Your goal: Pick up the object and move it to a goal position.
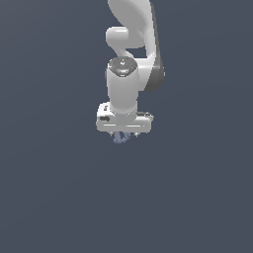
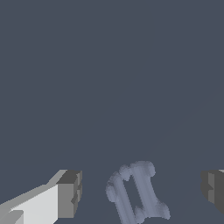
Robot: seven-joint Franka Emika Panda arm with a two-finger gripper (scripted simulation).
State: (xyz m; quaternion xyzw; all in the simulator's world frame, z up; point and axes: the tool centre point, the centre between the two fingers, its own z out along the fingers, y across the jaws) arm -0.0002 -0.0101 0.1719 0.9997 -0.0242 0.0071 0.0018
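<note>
Wrist view, sweeping across from one side: first comes one finger (image 2: 69,194), a grey pad on a white link, and there is clear gap between it and the object (image 2: 136,192). The object, a small lavender curved piece, sits in the middle of the span. Then more gap, and the other finger shows at the far edge. So the gripper (image 2: 142,192) is spread wide, jaws well apart, nothing pinched and neither pad touching the piece. My read: it is straddling the object so that a squeeze would catch it from both sides.

Over to the exterior view, and the arm (image 1: 129,29) hangs straight down with the white gripper block pointing at the floor (image 1: 49,197). The object (image 1: 120,139) peeks out just under the block, toward the exterior view's left of its centre. Whether it rests on the floor I cannot tell. No goal marker shows in either view.
</note>
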